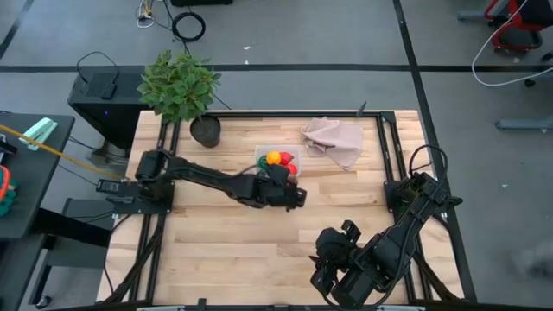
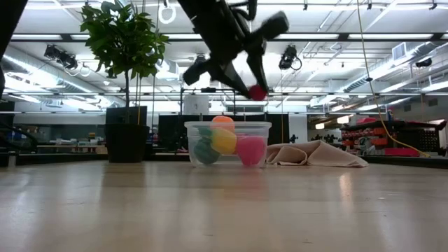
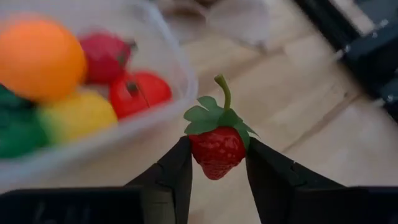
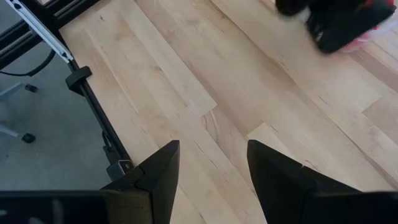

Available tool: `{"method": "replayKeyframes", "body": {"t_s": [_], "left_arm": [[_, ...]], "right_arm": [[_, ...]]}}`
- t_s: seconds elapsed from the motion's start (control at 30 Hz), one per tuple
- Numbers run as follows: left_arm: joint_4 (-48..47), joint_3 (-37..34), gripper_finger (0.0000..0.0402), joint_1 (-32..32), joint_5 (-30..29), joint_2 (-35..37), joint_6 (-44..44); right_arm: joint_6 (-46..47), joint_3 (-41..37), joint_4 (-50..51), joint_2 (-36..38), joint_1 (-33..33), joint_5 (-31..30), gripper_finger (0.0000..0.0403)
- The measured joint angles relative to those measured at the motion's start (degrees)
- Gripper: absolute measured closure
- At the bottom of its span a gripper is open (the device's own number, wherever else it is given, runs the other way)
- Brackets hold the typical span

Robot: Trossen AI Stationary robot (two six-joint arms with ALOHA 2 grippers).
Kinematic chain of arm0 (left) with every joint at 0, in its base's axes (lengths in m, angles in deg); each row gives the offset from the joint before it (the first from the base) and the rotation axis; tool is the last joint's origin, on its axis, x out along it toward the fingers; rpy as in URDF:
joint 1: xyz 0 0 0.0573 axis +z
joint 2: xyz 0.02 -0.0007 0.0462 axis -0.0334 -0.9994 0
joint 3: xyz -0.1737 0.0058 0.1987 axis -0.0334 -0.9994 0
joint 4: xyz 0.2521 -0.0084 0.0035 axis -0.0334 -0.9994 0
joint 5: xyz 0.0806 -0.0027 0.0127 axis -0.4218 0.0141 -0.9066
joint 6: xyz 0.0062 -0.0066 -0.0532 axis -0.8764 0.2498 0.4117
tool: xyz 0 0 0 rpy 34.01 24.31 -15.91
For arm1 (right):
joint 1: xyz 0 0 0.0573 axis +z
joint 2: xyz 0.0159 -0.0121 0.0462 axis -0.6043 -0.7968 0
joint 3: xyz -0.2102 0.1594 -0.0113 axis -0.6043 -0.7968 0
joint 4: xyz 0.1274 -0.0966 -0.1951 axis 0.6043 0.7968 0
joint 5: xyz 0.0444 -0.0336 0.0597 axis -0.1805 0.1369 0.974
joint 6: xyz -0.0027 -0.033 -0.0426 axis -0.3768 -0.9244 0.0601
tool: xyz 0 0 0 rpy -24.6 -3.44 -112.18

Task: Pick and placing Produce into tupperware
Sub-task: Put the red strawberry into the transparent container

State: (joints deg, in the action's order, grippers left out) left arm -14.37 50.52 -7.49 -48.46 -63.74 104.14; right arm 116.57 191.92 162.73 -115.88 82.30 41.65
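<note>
The pale wooden table [image 1: 225, 233] carries everything. Near its front edge the right gripper [image 4: 211, 163] waits, fingers spread. Further back, the left gripper [image 3: 216, 163] pinches a strawberry [image 3: 216, 149] just above the tupperware [image 1: 278, 161] rim; five toys lie inside, toward the back edge.

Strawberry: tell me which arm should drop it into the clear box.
Left. The left gripper holds the strawberry beside the clear box, above the table in the low view. The right gripper sits open near the table's front edge, well away.
</note>
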Motion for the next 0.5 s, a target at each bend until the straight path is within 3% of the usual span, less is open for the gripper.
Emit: {"method": "replayKeyframes", "body": {"t_s": [0.33, 0.5], "left_arm": [[-0.57, 0.00, 0.0251, 6.98, -3.46, 3.23, -10.93], [-0.63, -0.04, 0.0264, 7.80, -10.36, 2.79, -15.71]], "right_arm": [[0.02, 0.00, 0.03, 0.00, 0.02, 0.00, 0.0208], [0.17, 0.00, 0.00, 0.00, 0.02, 0.00, 0.0208]]}}
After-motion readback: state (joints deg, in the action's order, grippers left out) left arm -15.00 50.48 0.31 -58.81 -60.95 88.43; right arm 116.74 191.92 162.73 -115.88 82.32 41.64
